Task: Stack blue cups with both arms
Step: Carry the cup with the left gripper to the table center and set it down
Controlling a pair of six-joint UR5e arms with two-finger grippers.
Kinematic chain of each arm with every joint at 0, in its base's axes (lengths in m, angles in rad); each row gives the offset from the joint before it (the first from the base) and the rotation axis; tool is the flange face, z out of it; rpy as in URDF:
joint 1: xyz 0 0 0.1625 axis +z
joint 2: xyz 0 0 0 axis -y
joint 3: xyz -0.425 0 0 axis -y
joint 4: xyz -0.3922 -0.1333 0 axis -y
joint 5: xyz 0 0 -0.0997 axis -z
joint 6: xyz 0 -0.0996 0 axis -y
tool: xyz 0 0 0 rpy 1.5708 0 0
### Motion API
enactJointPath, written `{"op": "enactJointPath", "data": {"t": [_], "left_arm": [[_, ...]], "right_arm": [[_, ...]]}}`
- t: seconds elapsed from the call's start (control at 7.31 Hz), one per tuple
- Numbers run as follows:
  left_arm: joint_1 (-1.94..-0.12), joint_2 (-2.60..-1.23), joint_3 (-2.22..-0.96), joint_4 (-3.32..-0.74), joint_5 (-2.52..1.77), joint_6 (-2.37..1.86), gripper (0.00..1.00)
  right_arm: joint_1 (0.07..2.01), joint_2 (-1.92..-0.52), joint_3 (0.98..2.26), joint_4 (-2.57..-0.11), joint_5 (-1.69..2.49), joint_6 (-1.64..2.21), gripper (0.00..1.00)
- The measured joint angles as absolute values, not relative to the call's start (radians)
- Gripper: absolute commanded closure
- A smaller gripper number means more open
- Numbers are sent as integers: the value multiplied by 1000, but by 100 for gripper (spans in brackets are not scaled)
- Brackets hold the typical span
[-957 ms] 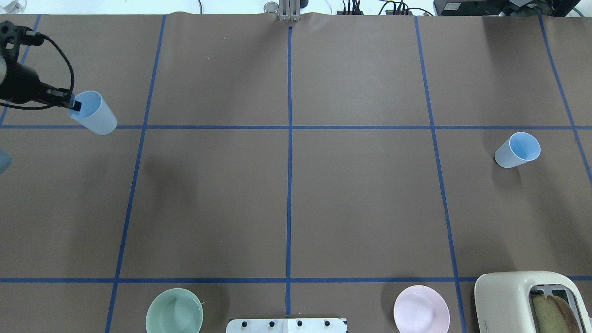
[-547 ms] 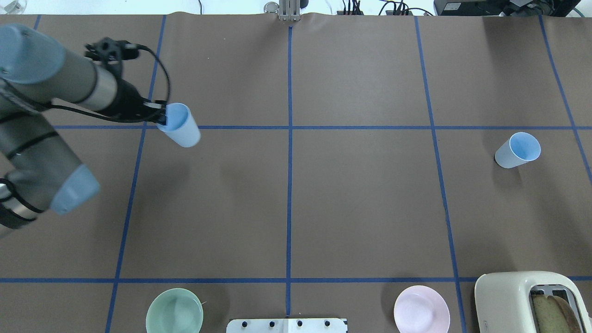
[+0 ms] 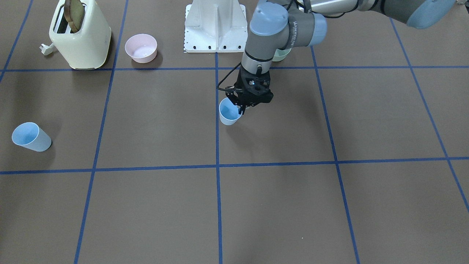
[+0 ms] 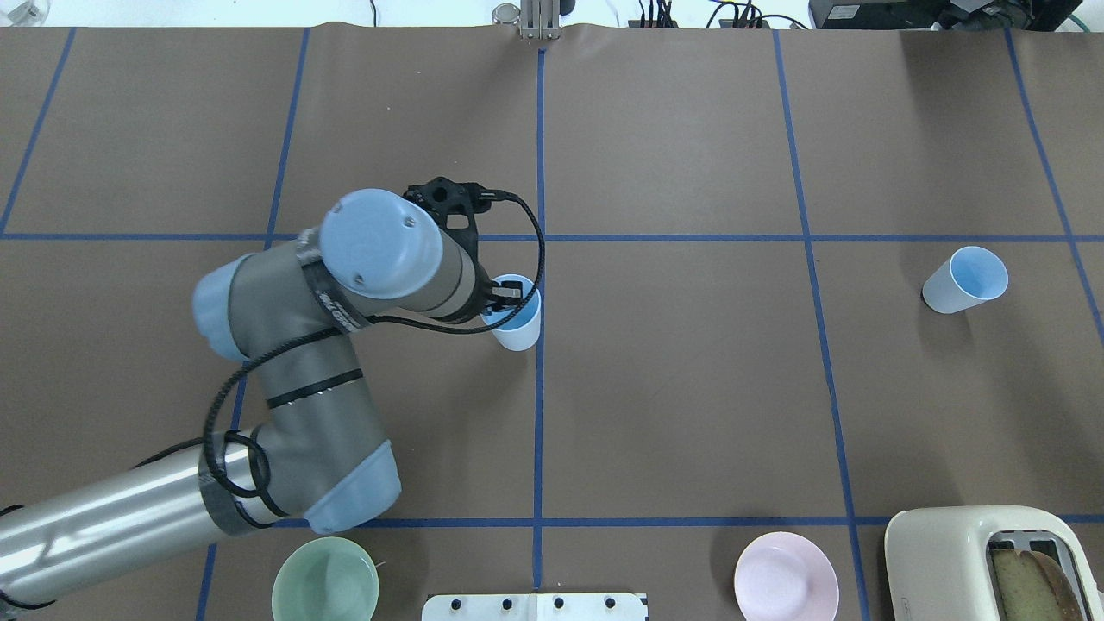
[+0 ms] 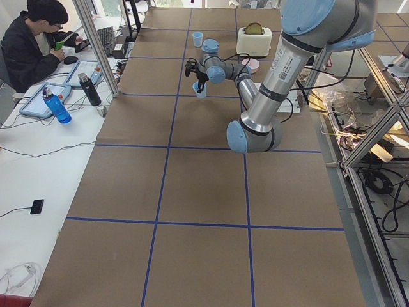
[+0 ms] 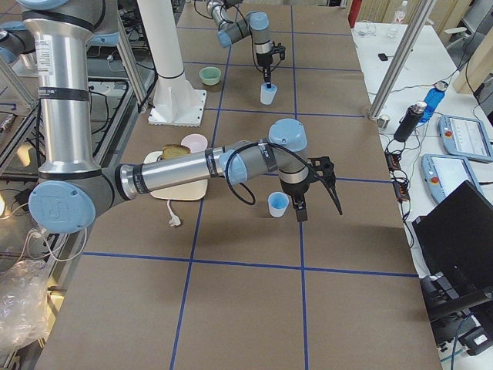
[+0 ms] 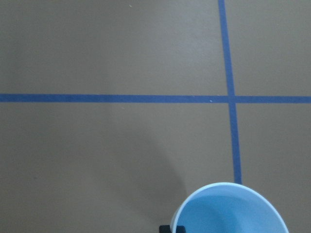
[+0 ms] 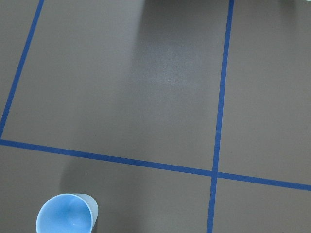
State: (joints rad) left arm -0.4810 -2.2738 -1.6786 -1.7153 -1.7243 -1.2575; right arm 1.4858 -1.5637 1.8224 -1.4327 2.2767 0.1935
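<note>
My left gripper is shut on the rim of one blue cup, with one finger inside it. The cup is upright just left of the table's centre line. It also shows in the front view and the left wrist view. I cannot tell if its base touches the table. The second blue cup stands alone at the far right, also in the front view and the right wrist view. My right gripper shows only in the right side view, above that cup. I cannot tell if it is open.
A cream toaster with bread, a pink bowl and a green bowl stand along the near edge beside the white base. Blue tape lines grid the brown table. A person sits at a side desk.
My left arm has carried its blue cup from the far left edge to the centre line and a little toward the robot. The right cup has not moved.
</note>
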Motion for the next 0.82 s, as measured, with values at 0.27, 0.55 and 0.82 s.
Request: {"op": "enactJointPath", "data": {"t": [0.27, 0.55, 0.82], "left_arm": [[-438, -2310, -1635, -1713, -1666, -1278, 100], [-432, -2312, -1632, -1711, -1643, -1277, 100], [-430, -2305, -1627, -1711, -1617, -1275, 55]], "right_arm": [[1486, -1563, 1823, -1433, 2278, 199, 0], [1486, -1563, 1824, -1433, 2277, 201, 0], [1486, -1563, 1824, -1433, 2277, 201, 0]]}}
